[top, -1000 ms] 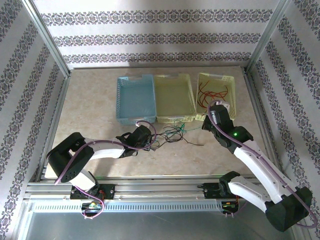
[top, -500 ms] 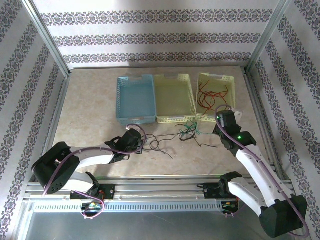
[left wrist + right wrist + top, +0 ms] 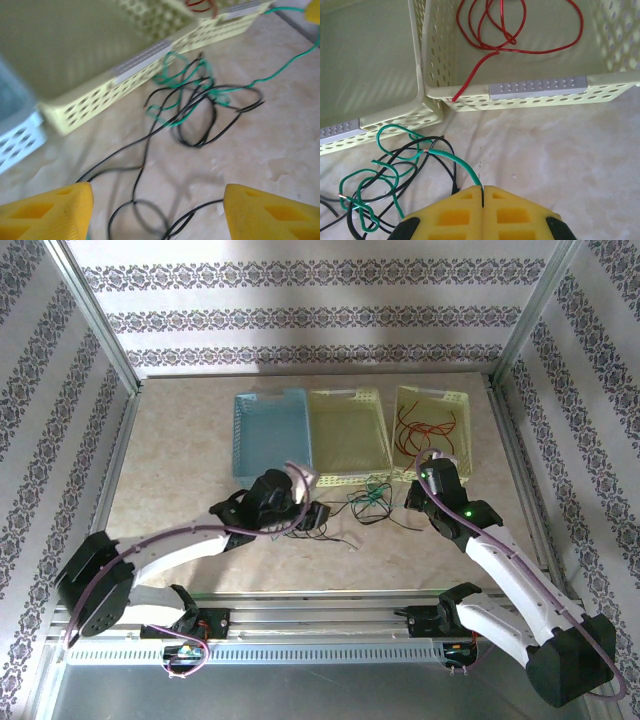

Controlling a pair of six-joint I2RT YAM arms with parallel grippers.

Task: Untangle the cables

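Observation:
A tangle of green cable [image 3: 375, 495] and black cables [image 3: 335, 528] lies on the table in front of the yellow baskets. My right gripper [image 3: 413, 496] is just right of it. In the right wrist view that gripper [image 3: 483, 189] is shut on the end of the green cable [image 3: 455, 160], beside black cables [image 3: 451, 167]. My left gripper [image 3: 314, 514] hovers over the tangle's left side. Its wrist view shows it [image 3: 159, 215] open, with black cables [image 3: 200, 107] running between the fingers and the green cable [image 3: 185, 85] further off. Red cables [image 3: 425, 430] [image 3: 496, 49] lie in the right basket.
Three baskets stand in a row behind the tangle: blue [image 3: 272, 435], middle yellow [image 3: 348, 430] and right yellow [image 3: 432, 400]. One red cable end hangs over the right basket's front rim. A metal frame edges the table.
My left arm has swung up and to the right, bringing its open gripper over the black cables. The right gripper has shifted slightly left, still holding the green cable, and the tangle has shifted with it.

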